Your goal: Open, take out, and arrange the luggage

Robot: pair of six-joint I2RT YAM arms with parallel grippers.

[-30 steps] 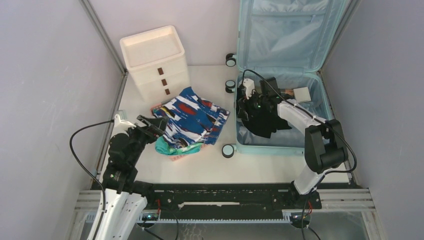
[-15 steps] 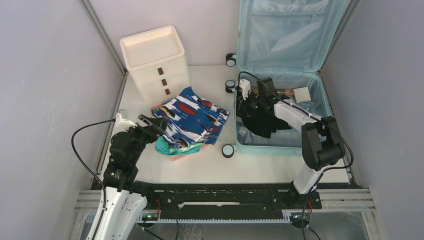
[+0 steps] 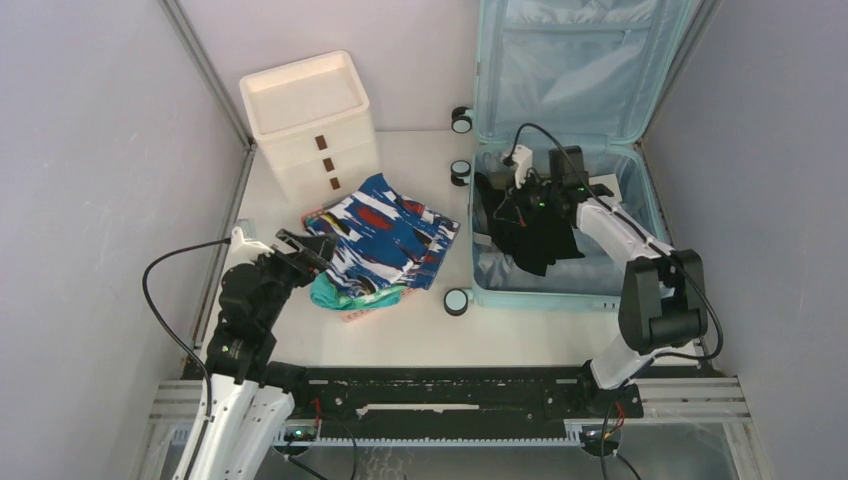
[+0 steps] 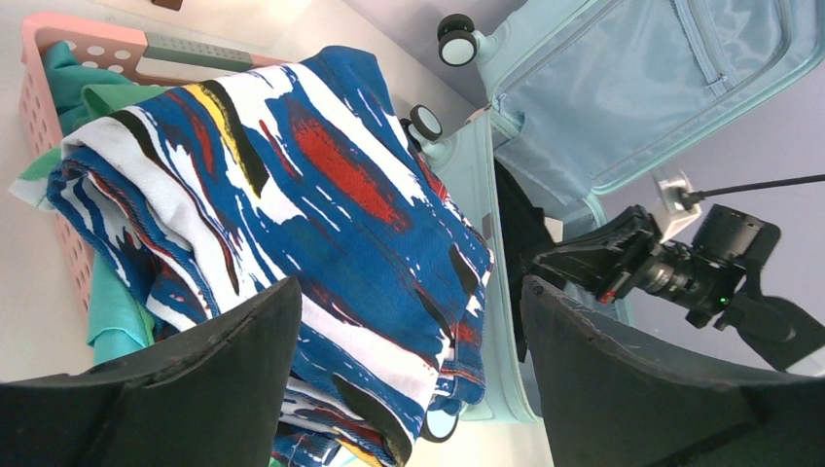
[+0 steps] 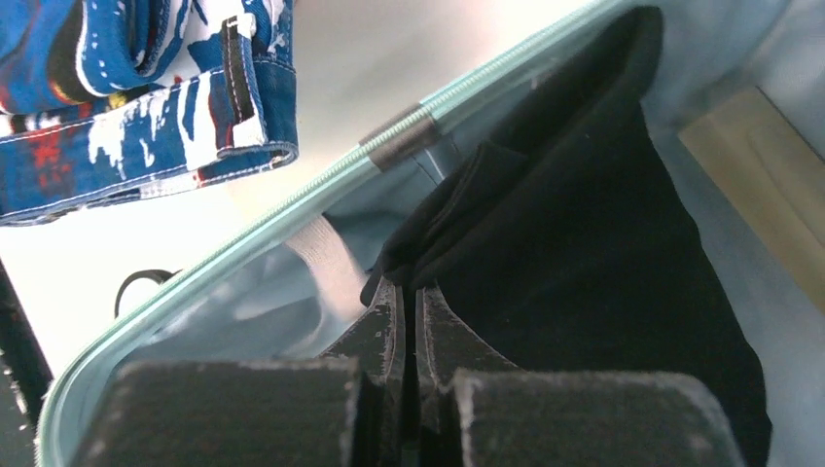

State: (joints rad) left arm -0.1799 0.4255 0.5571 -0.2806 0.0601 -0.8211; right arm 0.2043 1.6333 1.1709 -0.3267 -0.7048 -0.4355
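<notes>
Overhead: white table (image 3: 400,340), grey walls (image 3: 100,150); left pincer (image 3: 308,246) gaping, empty; right pincer (image 5: 407,292) clamped on black garment (image 5: 584,272) inside luggage (image 3: 560,291).

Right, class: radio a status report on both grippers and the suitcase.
Left gripper open, by patterned blue-red-white cloth on pink plastic basket. Right gripper shut on black fabric garment inside open pale blue hard-shell suitcase. Suitcase wall to clear.

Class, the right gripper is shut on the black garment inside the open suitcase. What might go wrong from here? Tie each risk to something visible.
1. The right gripper pinches only a thin fold of the black garment; it may slip free when lifted.
2. The white strap lies right beside the fingertips and could snag.
3. The loose cloth may drag on the luggage rim.
</notes>
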